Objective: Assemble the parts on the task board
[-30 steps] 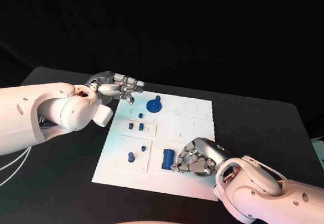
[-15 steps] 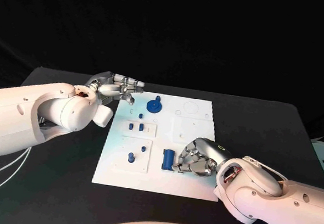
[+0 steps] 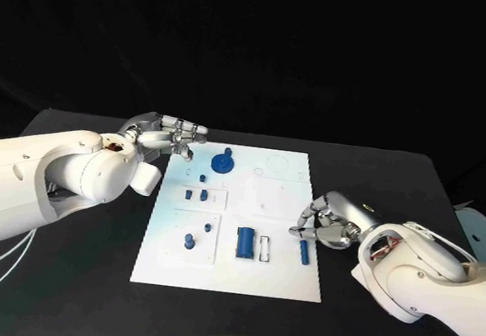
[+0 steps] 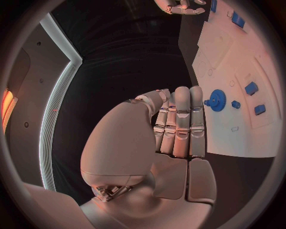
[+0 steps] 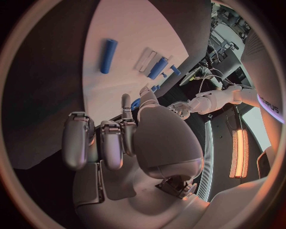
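The white task board (image 3: 278,276) lies in the middle of the table. On it are a blue gear (image 3: 222,162), two small blue blocks (image 3: 197,194), a blue peg (image 3: 191,240), a thick blue cylinder (image 3: 244,243) and a slim blue bar (image 3: 303,253) beside a white slot (image 3: 265,248). My right hand (image 3: 326,221) hovers at the board's right edge, just beyond the bar, with its fingers bent loosely and nothing in them. My left hand (image 3: 170,136) hangs over the board's far left corner, next to the gear (image 4: 217,100), and holds nothing. The right wrist view shows the bar (image 5: 107,56) lying free.
The black table (image 3: 398,179) runs around the board, with open room to its right and near side. A pale object (image 3: 480,234) sits at the table's right edge.
My right hand has drawn back from over the board's near middle to its right edge. The slim blue bar now lies uncovered on the board. The left hand has kept its place.
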You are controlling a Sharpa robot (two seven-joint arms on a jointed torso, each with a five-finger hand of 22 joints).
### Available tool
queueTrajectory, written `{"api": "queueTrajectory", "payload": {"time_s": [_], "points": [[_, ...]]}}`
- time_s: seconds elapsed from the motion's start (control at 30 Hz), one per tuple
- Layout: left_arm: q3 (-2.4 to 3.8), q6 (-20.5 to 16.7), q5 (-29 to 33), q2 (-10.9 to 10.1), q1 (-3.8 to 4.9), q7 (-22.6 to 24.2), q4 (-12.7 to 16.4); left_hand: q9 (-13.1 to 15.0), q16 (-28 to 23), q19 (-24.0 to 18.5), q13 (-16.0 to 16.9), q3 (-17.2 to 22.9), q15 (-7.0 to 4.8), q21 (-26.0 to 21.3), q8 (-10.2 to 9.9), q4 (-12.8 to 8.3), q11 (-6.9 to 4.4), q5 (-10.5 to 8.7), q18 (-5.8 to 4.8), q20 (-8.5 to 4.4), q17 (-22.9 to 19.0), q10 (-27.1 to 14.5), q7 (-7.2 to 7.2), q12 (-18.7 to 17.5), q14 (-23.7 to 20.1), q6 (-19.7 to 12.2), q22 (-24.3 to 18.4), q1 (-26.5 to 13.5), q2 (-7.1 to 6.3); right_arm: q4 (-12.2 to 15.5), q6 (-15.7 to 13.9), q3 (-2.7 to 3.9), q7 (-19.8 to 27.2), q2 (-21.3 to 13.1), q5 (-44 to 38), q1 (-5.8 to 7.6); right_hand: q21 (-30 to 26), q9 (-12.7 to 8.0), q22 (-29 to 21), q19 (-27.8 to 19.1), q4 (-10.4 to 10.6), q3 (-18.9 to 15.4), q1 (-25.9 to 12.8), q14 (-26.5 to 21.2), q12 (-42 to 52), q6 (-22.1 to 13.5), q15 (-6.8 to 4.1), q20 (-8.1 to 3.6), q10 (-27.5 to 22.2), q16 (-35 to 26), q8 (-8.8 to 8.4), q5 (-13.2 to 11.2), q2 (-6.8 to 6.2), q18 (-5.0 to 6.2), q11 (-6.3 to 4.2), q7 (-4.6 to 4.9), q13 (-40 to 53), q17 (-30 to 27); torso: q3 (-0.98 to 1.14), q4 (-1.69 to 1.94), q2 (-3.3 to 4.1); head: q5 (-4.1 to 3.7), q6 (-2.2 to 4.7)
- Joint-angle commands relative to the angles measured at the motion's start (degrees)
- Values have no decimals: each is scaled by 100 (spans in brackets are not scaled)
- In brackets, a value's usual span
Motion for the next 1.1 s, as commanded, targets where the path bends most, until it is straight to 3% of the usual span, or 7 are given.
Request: {"api": "queueTrajectory", "payload": {"time_s": [0.03, 0.17, 0.3, 0.73, 1.1], "points": [[0, 116, 5, 12, 4, 45, 0, -5, -16, -38, 6, -29, -2, -32, 20, 6, -7, -8, 72, 7, -9, -48, 14, 34, -24, -19, -6, 0, 38, 17, 183, -11, -38, -175, -86, 17, 46, -59, 1184, 228, 5, 2, 129, 531, -28, -47, 45, 55, 156, -17, -98, -18, 28, -64, 47, 26, 708, 1205, 16, -42, -14, -56, 4], [-4, 122, 5, 12, 3, 46, -8, -5, -16, -38, 6, -29, -2, -32, 20, 6, -7, -8, 72, 7, -9, -48, 14, 34, -24, -19, -6, 0, 38, 24, 240, -27, -83, -338, -238, -10, 85, -94, 1194, 239, 7, 2, 163, 535, -14, -38, 57, 68, 166, -10, -146, -6, 40, -70, 58, 37, 723, 1222, 30, -66, -14, -75, 0], [-7, 135, 5, 15, 2, 48, -11, -5, -16, -38, 6, -29, -2, -32, 20, 6, -7, -8, 72, 7, -9, -48, 14, 34, -24, -19, -6, 0, 38, 54, 264, -36, -148, -366, -307, -129, 168, -129, 1214, 264, 33, -4, 170, 549, 47, 18, 61, 77, 205, 17, -183, 36, 67, -84, 58, 34, 779, 1284, 35, -89, -12, -56, -4], [-11, 143, 5, 4, 1, 42, -11, -5, -16, -38, 6, -29, -2, -32, 20, 6, -7, -8, 72, 7, -9, -48, 14, 34, -24, -19, -6, 0, 38, 17, 315, -42, -345, -155, -481, -408, 172, -198, 1215, 266, 100, -74, 146, 550, 50, 154, 55, 83, 214, 20, -250, 131, 33, -83, 46, 16, 788, 1290, 26, -77, -13, -47, -43], [-12, 146, 5, -16, 2, 35, 1, -5, -16, -38, 6, -29, -2, -32, 20, 6, -7, -8, 72, 7, -9, -48, 14, 34, -24, -19, -6, 0, 38, -85, 325, -43, -475, -26, -702, -468, 181, -225, 1216, 268, 151, -137, 93, 550, 41, 262, 45, 79, 215, 21, -265, 162, 13, -83, 28, -9, 786, 1292, 28, -75, -12, -25, -67]]}}
